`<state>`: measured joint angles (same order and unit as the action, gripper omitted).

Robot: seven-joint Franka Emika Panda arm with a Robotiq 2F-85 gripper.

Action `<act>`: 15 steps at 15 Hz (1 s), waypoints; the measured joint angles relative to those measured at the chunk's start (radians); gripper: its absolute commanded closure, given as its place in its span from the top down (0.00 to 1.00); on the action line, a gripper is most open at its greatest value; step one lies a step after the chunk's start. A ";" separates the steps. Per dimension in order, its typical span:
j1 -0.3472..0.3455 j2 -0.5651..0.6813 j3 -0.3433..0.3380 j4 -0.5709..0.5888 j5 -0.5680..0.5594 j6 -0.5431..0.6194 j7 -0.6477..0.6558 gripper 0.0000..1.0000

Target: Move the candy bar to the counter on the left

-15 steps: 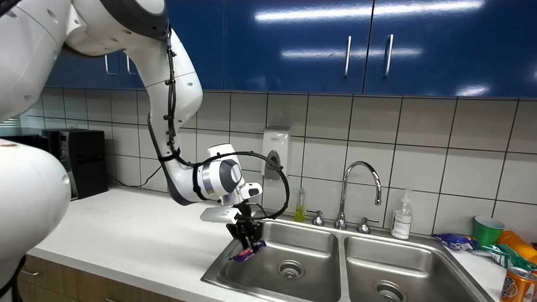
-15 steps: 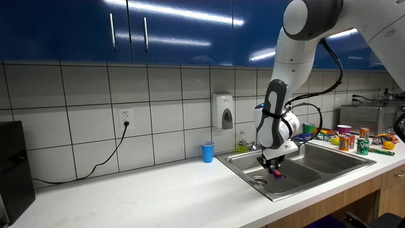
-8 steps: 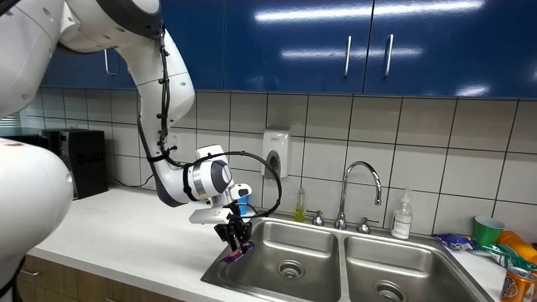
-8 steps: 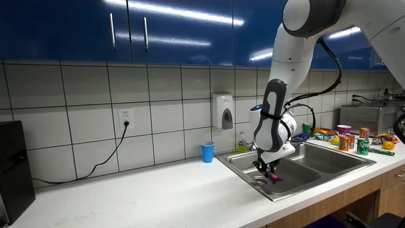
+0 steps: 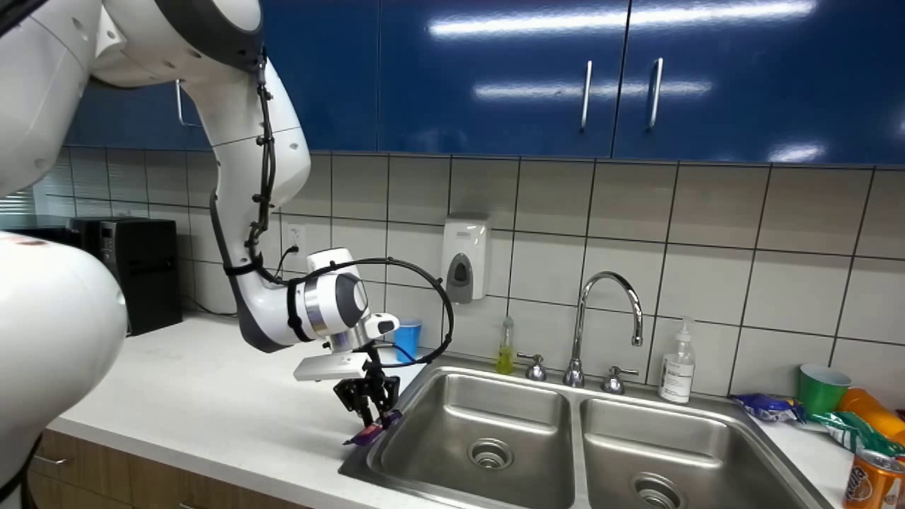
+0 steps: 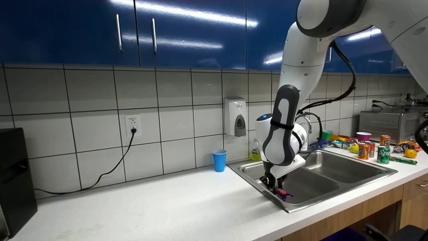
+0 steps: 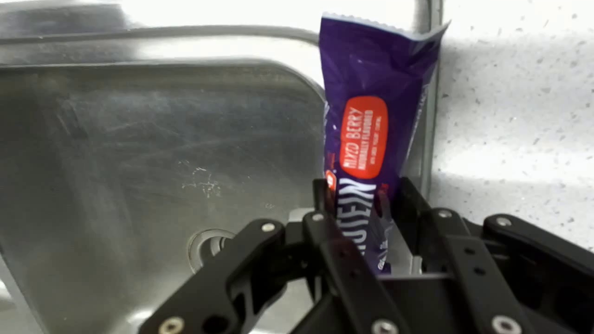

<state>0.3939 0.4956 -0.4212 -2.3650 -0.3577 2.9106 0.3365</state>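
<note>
I have the candy bar (image 7: pixel 357 74) clamped in my gripper (image 7: pixel 362 197), the two black fingers (image 7: pixel 410 202) pressing on its long sides. In the wrist view its purple wrapper runs out well past them, a red patch with MIXED BERRY on it facing up at me and the pale letters OTEIN nearer the grip. Looking down, I see the bar nearly lined up with the edge of the sink (image 5: pixel 359 468), hiding part of the rim, with a basin (image 7: pixel 139 148) on one side of it and the speckled white counter (image 7: pixel 515 116) on the other. In an exterior view I see it tilted, one end against the white of the counter and the other against the steel rim; whether it touches the steel, I can't tell. The blue cup (image 6: pixel 219 160) stands upright on the same counter, near the sink's corner. I've got the dish soap (image 5: pixel 505 346) behind the basin, near the tap (image 5: pixel 578 332), and past the sink an orange can (image 6: pixel 363 152) and a green can (image 6: pixel 383 155), both standing, with a long packet (image 6: pixel 404 161) lying beside the green one
</note>
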 measured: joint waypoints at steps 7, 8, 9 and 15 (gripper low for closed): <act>0.027 0.000 0.020 -0.018 -0.033 0.001 -0.011 0.13; 0.030 0.000 0.023 -0.021 -0.038 0.001 -0.013 0.13; 0.033 0.000 0.025 -0.024 -0.044 0.002 -0.015 0.13; 0.041 0.000 0.048 -0.043 -0.057 0.017 -0.041 0.13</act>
<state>0.4350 0.4956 -0.3733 -2.4076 -0.4148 2.9280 0.2960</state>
